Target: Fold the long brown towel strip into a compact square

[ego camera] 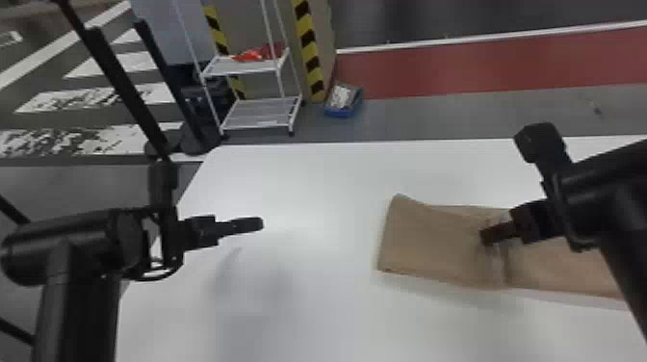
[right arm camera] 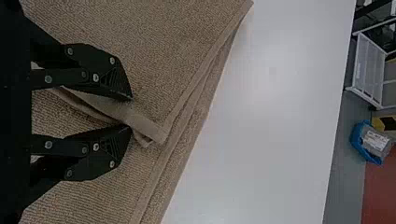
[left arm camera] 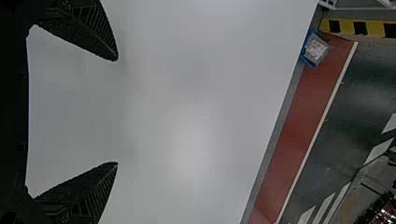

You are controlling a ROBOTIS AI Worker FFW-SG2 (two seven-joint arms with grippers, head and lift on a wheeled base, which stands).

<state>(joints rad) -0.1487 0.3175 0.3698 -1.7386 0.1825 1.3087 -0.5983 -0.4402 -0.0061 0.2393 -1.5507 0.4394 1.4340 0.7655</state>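
Towel (ego camera: 428, 243) on right half of white surface (ego camera: 298, 293), running out beneath the right arm; layered edges visible at the right wrist. Right claw (right arm camera: 131, 112): narrow, a hem fold (right arm camera: 152, 130) of the cloth between its tips. Left claw (left arm camera: 116, 111): wide, nothing between its fingers, over the surface and well apart from the cloth.

Step in hand, as judged: right claw lifting or drawing an edge to make a fold.

Risks noted:
1. Slip. The bite appears to be near the hem and at the very tips; a quick pull could let the fold escape.
2. Wrong layer count. Edges lie nearly together, so the claw may carry one layer and leave another behind, or drag both and undo the stack.
3. Skew. With a single claw gripping and the far part unpinned, the strip may pivot or slide; the layered edges already run out of line.
4. Bunching. Creases around the tips could set as a lump, spoiling the square.

Suggested remedy: slow lift, then left claw brought over to steady the near end.
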